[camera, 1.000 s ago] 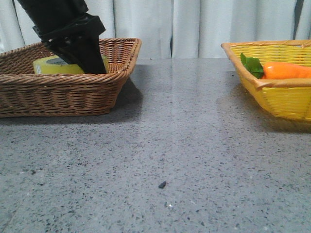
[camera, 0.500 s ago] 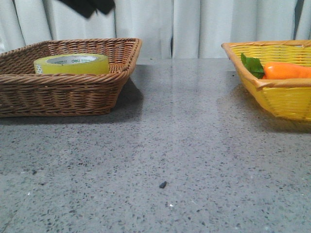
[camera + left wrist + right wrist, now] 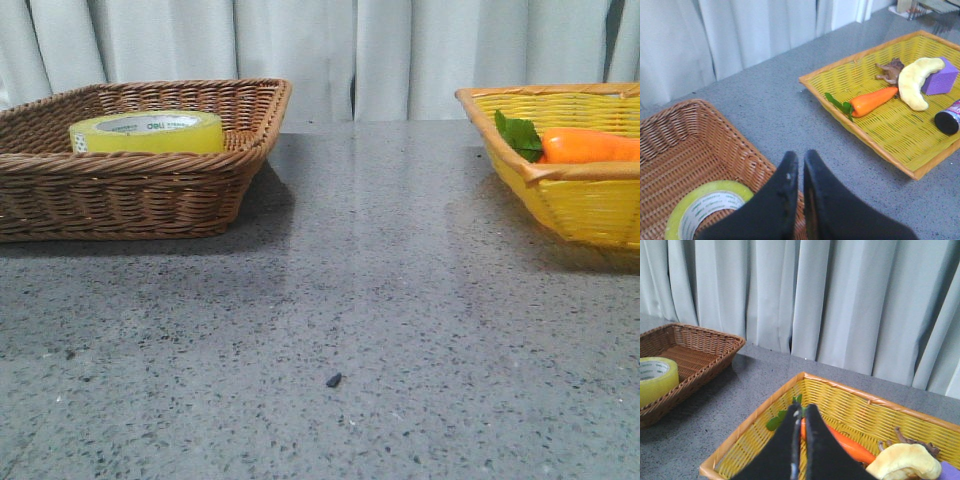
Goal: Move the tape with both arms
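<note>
The tape (image 3: 148, 132), a wide roll of translucent yellow with a white inner ring bearing green lettering, lay flat inside the brown wicker basket (image 3: 130, 190) on the speckled grey stone tabletop (image 3: 340, 330). Nothing held it.

The left tool (image 3: 800, 162), two glossy black tapering fingers, was pressed together with only a thin slit between the tips and gripped nothing. It hung above the brown basket's woven rim, with the tape just below and beside it. Farther out past its tips sat the shallow yellow woven basket (image 3: 860, 142), holding an orange carrot (image 3: 873, 101) with green leaves, a pale curved banana (image 3: 915, 85), a purple block (image 3: 940, 77), a small brown figure (image 3: 890, 71) and a black-ended cylinder (image 3: 947, 120).

The right tool (image 3: 799, 412) was likewise pressed together and empty, poised over the yellow basket (image 3: 770, 437) directly above the carrot (image 3: 840, 442). The tape (image 3: 657, 380) lay well apart from it, off to one side in the brown basket (image 3: 705, 352). Pleated pale curtains (image 3: 840, 300) hung behind.
</note>
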### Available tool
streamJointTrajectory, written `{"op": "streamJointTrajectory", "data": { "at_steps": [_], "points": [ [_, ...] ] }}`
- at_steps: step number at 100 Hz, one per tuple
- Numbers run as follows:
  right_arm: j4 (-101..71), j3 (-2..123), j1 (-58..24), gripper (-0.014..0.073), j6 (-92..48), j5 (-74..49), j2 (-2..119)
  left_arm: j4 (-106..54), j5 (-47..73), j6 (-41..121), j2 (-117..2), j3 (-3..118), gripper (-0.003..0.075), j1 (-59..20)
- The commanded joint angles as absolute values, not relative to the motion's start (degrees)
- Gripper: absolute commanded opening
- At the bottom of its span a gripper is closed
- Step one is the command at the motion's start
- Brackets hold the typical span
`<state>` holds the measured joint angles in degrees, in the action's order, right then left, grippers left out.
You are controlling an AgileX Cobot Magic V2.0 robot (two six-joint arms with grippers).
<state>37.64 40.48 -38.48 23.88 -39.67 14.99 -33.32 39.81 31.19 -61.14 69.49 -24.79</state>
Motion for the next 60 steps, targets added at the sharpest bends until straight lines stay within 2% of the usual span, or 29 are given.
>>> {"op": "streamJointTrajectory", "data": {
  "at_steps": [1, 27, 60],
  "points": [
    [40.7, 38.6, -38.3, -0.0059, 24.1, -35.1, 11.2, -35.6, 32.0, 31.3, -55.2, 65.0, -0.0021, -24.7],
    [43.9, 31.3, -38.3, -0.0059, 24.1, -35.6, 1.7, -36.4, 19.0, 31.3, -38.5, 45.2, -0.0021, -24.7],
    [47.3, 27.5, -38.3, -0.0059, 24.1, -36.7, -1.3, -36.4, 14.7, 31.3, -19.8, 27.3, -0.0021, -24.7]
  ]
}}
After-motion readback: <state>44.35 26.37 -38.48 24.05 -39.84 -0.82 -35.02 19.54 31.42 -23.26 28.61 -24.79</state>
